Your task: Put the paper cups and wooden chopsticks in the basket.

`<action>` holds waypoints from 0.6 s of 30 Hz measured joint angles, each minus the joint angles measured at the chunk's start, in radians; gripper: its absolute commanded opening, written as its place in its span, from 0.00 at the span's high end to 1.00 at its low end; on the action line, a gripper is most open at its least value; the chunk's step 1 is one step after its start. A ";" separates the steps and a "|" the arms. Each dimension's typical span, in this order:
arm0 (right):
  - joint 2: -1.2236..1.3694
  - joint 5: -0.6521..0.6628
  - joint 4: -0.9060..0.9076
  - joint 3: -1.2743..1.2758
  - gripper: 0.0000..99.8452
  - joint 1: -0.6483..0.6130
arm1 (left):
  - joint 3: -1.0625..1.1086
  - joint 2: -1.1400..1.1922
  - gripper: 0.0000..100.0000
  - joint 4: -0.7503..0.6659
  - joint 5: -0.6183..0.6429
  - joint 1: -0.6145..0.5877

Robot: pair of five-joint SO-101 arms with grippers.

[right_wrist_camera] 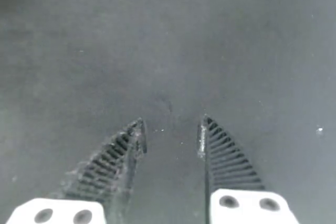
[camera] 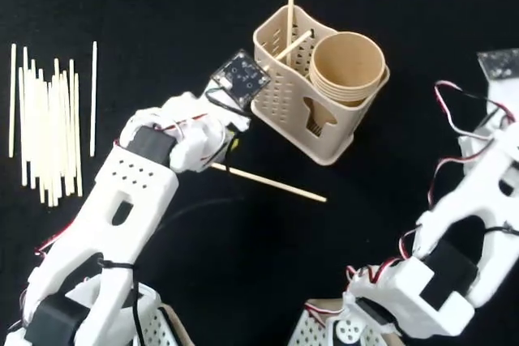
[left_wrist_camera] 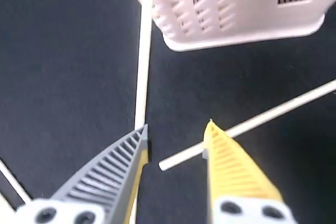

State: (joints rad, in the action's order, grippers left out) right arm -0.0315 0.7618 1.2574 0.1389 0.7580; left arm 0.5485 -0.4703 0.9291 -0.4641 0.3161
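I count one basket (camera: 302, 104), with one nested stack of paper cups (camera: 349, 58) and one upright chopstick (camera: 290, 6) inside it, and another chopstick leaning over its rim. One loose chopstick lies just beside it. Well left of it is a pile (camera: 49, 127) too dense to count.

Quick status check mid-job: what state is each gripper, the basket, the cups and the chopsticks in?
left gripper, open, near the basket.
right gripper, open, holding nothing.
basket, upright on the table.
paper cups, stacked upright inside the basket.
one chopstick, standing in the basket's other compartment, another leaning over the rim.
loose chopstick, flat on the table, one end below the left gripper's jaws.
chopstick pile, lying outside the basket.
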 measured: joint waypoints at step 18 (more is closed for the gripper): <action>-0.002 0.000 -0.416 0.377 0.83 0.031 | 0.302 0.086 0.91 -0.677 0.035 0.002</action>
State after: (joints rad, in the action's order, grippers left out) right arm -0.0330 0.7618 0.8416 0.5163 0.7887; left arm 0.8508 -0.3844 0.2524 -0.4289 0.3176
